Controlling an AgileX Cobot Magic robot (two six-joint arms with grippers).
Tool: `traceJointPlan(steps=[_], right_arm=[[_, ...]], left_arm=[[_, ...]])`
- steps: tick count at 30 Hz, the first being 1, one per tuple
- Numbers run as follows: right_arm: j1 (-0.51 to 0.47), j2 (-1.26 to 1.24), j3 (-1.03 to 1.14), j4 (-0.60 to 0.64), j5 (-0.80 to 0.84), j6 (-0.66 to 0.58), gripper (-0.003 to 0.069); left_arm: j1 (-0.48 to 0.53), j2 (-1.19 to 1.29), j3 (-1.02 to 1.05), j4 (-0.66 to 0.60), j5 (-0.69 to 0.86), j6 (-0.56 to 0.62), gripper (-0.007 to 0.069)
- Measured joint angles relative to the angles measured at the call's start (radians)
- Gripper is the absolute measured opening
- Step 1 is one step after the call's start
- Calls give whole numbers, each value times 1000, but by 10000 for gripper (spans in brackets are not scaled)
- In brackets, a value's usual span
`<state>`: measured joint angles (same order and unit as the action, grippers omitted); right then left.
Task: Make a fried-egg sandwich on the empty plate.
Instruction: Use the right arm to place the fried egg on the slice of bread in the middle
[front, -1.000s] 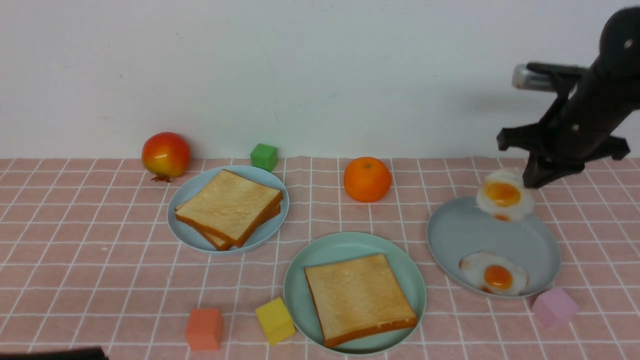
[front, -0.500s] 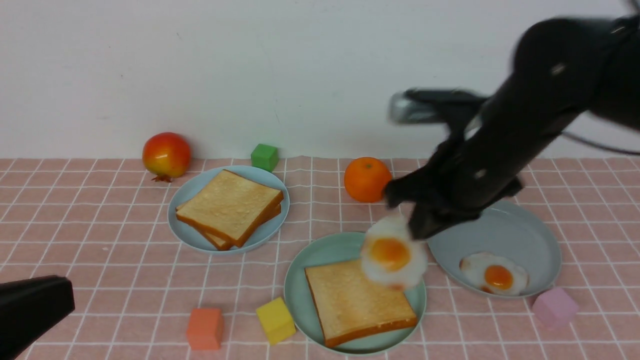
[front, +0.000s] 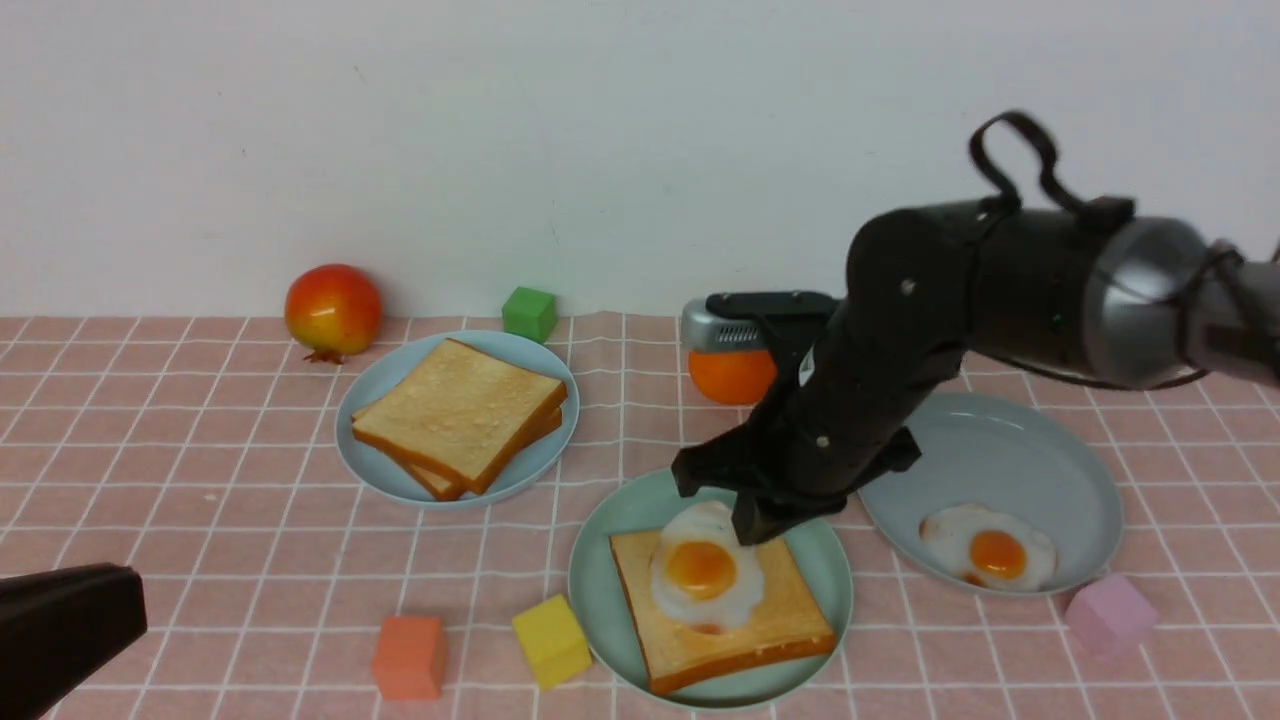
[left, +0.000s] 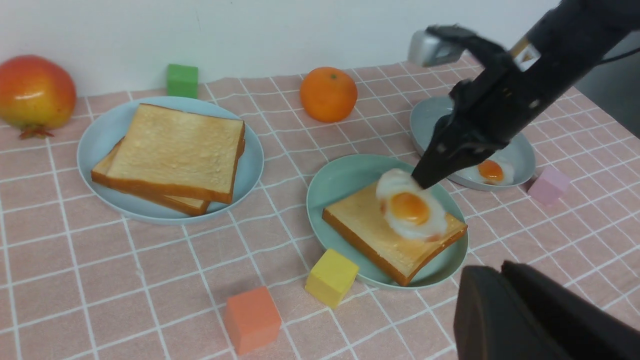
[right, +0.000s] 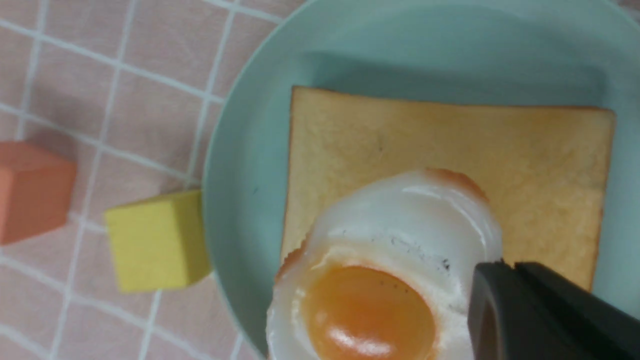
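On the mint-green plate (front: 620, 540) lies one toast slice (front: 770, 620). My right gripper (front: 745, 530) is shut on the edge of a fried egg (front: 705, 575) and holds it low over that toast; I cannot tell whether egg and toast touch. The right wrist view shows the egg (right: 380, 280) in front of the toast (right: 400, 135), with the gripper (right: 505, 267) pinching its white rim. My left gripper (left: 500, 270) is shut and empty, well above the table at the front left (front: 130, 600). Two more toast slices (front: 460, 410) are stacked on the pale blue plate (front: 365, 395).
A grey-blue plate (front: 1000, 460) at the right holds a second fried egg (front: 990, 550). A red-yellow fruit (front: 332, 310), a green cube (front: 528, 313) and an orange (front: 725, 380) stand at the back. Orange (front: 408, 656), yellow (front: 550, 640) and pink (front: 1108, 612) cubes sit near the front.
My right arm carried the fried egg from above the grey-blue plate leftward and down to the toast on the mint-green plate. The left gripper came into view at the lower left.
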<state>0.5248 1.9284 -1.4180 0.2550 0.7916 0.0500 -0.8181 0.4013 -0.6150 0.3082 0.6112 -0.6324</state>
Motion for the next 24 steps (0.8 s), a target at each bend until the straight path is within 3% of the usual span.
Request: traceJointPlan(steps=[14,19,24], right_arm=[[0,62,0,-61,-35,69,36],[0,71,0,-61,-40,80,138],[0,67,-4,-61,-32,80,349]], left_arm=[[0,0,0,-16,0,0,73],[0,0,0,-16,0,0,73],[0,0,0,-22,0,0,73]])
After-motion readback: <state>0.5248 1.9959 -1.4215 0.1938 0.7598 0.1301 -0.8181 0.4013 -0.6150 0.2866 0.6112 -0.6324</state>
